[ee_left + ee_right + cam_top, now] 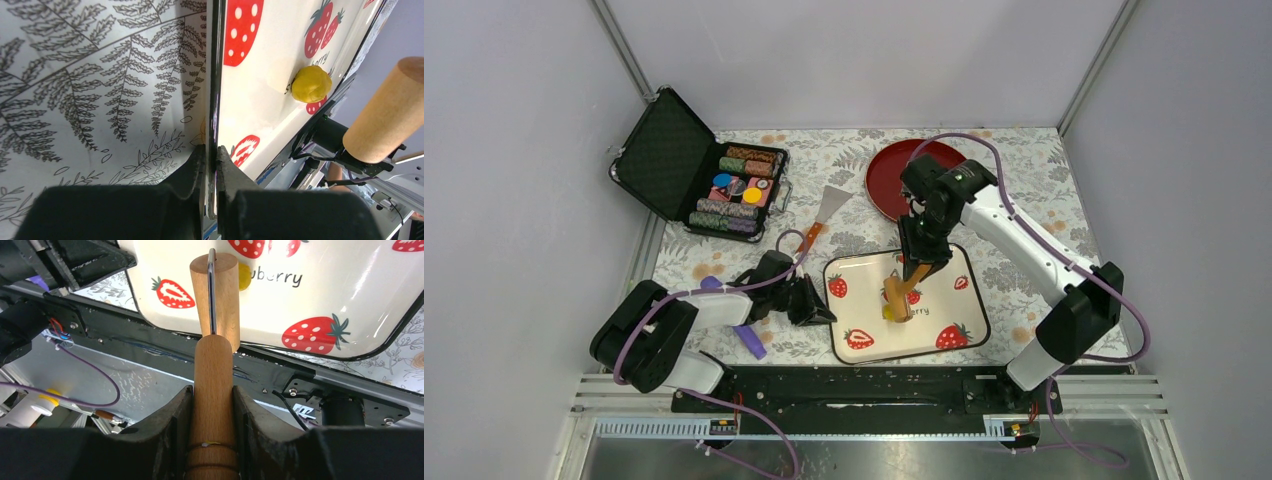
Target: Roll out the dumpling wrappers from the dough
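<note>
- Top external: R gripper (916, 262) pinches the roller (902, 295) by its handle. The roller tip is at the dough (887, 312), near-left of centre on the tray (864, 275). L gripper (822, 305) is pressed together on the tray's left rim.
- Step, as I judge it: flattening the lump. No wrapper seen yet, so the task looks early.
- Left wrist: L gripper (210, 150) nips the tray (260, 65) rim. The dough (311, 84) is a rounded lump on the tray. The roller (387, 120) hangs beside it; can't tell if touching. Writing: only "erry" reads, by the dough.
- Right wrist: R gripper (212, 392) clamps the handle. The roller (200, 300) barrel hides most of the dough (244, 276); a yellow sliver shows at its right. Tray (340, 285) print reads "berry", its start hidden.
- Doing it well: hold the tray firm w/ L, centre the barrel over the lump, press lightly and use short even strokes, so the dough thins w/o sticking or sliding to the rim.
- No brand names visible.
</note>
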